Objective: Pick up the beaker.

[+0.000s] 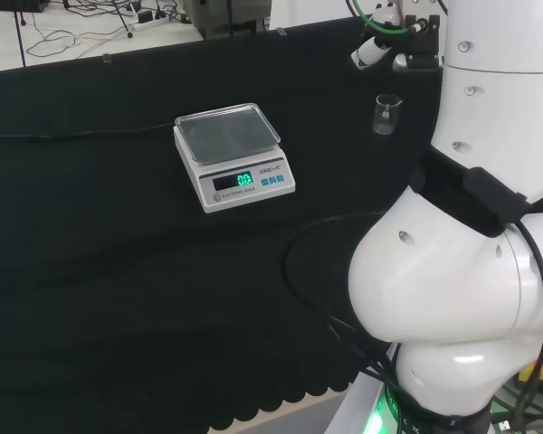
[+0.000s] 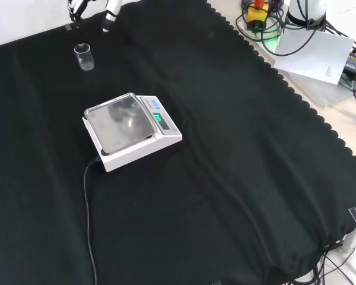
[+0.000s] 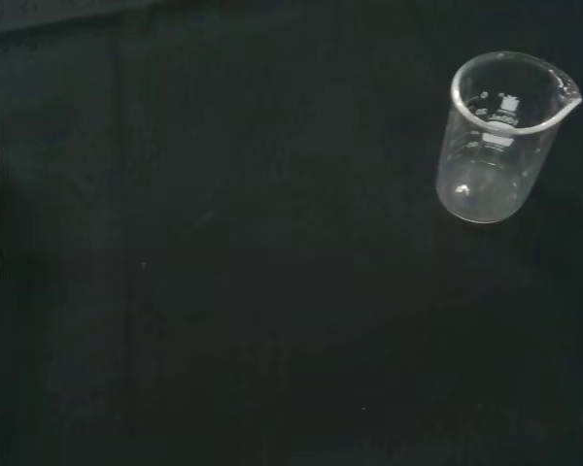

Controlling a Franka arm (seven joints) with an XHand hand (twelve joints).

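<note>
Lower hand (image 1: 373,52), finger spread impossible to tell, squarely over upright empty glass beaker (image 1: 386,115) near bench's far edge, closing around its wall without tipping.

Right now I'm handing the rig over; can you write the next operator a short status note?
Hand: part of it shows above the beaker in the head view; it holds nothing, and whether its fingers are open or shut is not clear.
Beaker: upright on the black cloth, looks empty, standing apart from the scale and untouched.
Scale: switched on, pan bare.
Done: hand brought near the beaker.
Left: lower the hand, close round the beaker and lift it.
</note>
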